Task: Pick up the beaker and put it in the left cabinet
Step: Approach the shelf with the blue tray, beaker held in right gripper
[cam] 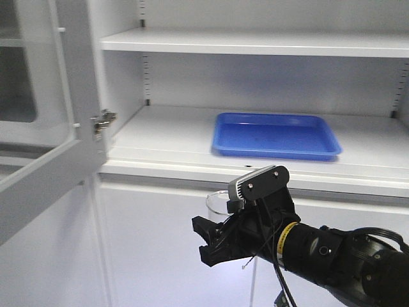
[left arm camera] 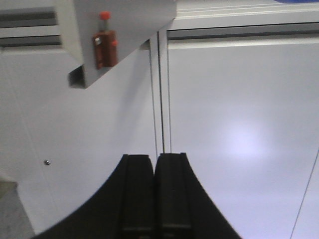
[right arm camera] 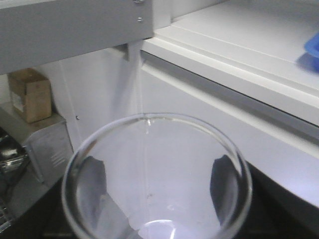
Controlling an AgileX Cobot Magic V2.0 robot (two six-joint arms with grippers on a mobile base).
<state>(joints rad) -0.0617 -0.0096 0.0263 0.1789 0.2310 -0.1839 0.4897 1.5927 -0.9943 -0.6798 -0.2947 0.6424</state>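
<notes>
Glass is slippery, so I'd go slow here. The beaker is up in the air in the right gripper, in front of the cabinet but below the front lip of the shelf it's aiming for, so nothing is placed yet. In the front view only its rim pokes up beside the wrist camera.

My take on doing this bit well:
- lift straight up first, until the base is clearly above the shelf lip, and only then push in. Going diagonal looks like a good way to clip the edge.
- keep it upright and don't squeeze any harder, since it's thin glass.
- aim for the bare shelf left of the blue tray, though the tray looks free too. Watch the open door off to the left.
- set the base flat before letting go.

Grip: the right one is closed around the beaker. In its wrist view you can see both dark pads through the glass, one on each side, pressed against the wall some way below the rim. So it's open only as wide as the beaker is.

The left gripper has its fingers pressed together with nothing between them. It points at the lower cabinet front, out of the way.
</notes>
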